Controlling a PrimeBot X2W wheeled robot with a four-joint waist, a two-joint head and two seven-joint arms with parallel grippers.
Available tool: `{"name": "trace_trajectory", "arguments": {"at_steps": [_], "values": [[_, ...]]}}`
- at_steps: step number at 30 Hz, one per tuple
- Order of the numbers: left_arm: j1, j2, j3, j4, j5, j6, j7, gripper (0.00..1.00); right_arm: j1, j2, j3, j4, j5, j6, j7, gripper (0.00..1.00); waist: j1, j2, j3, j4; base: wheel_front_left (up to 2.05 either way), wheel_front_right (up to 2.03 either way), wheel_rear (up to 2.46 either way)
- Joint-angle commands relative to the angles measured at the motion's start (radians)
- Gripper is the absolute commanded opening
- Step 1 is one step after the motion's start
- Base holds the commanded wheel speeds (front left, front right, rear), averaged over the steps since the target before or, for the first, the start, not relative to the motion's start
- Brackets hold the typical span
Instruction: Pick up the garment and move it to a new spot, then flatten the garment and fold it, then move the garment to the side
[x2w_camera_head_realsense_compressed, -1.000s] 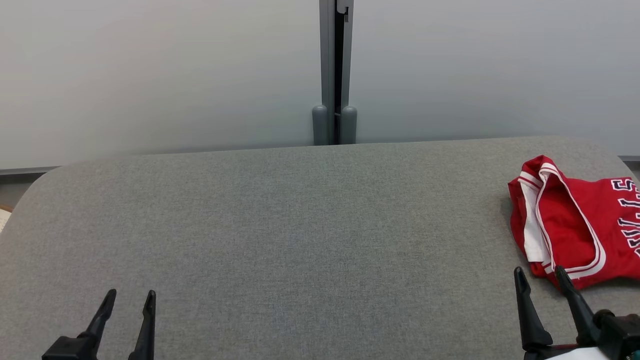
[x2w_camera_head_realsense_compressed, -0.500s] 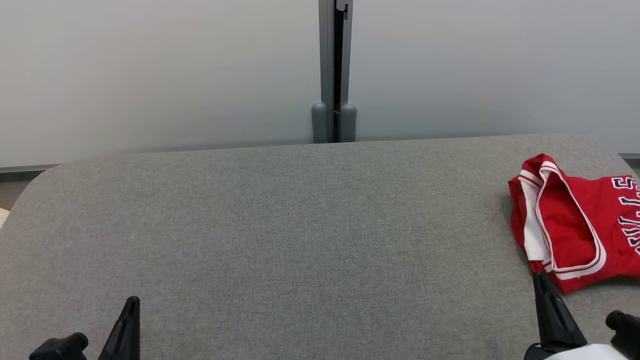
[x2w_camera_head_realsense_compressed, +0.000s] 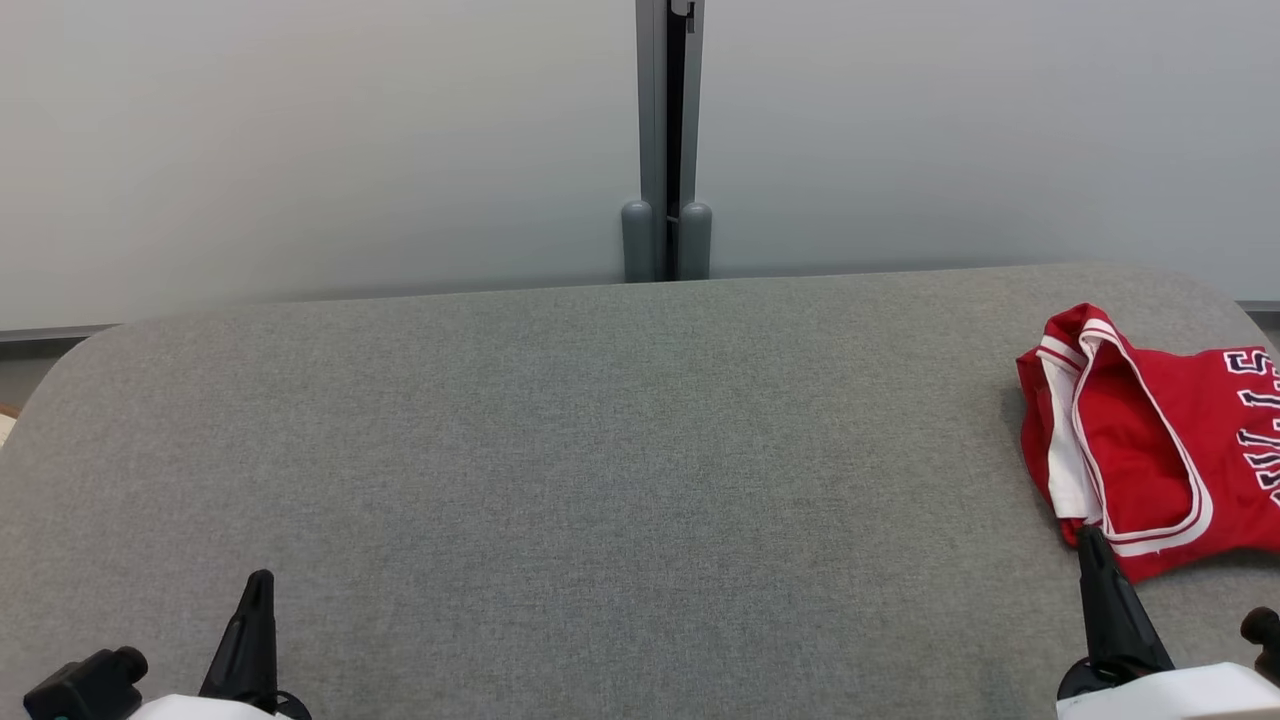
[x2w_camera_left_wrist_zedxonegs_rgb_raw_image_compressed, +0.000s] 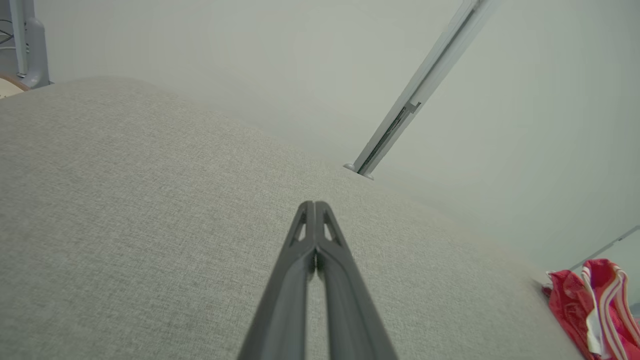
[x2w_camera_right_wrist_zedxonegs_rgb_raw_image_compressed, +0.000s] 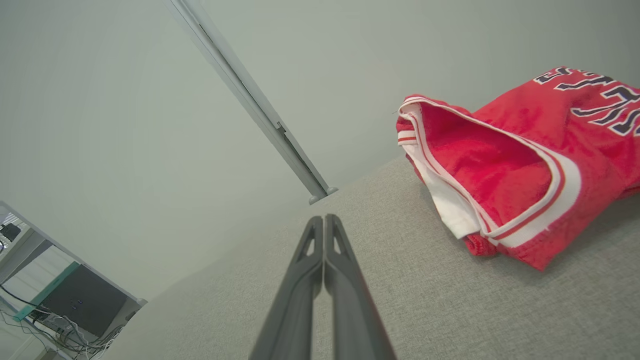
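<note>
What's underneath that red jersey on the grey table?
The red jersey lies bunched on the grey fabric tabletop, which shows along its left and near edges. A white layer peeks out under the red. Anything else beneath the cloth is covered.

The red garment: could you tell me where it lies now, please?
In the head view the red garment lies at the right edge of the grey table, just beyond the right gripper.
</note>
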Motion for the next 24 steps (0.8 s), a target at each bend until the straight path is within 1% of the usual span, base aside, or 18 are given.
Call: {"name": "trace_trajectory", "arguments": {"at_steps": [1,24], "values": [[-0.037,0.007,0.013,-0.010,-0.036,-0.006,0.006,0.00,-0.031,-0.011,-0.002,-0.006,0.041,0.000,0.006,0.00,0.0000,0.0000,0.001,0.000,0.00,0.00,0.00],[-0.094,-0.037,0.051,0.004,-0.316,-0.025,0.078,0.00,-0.094,-0.019,-0.016,0.058,0.358,-0.001,0.030,0.00,0.0000,0.0000,0.012,-0.003,0.00,0.00,0.00]]}}
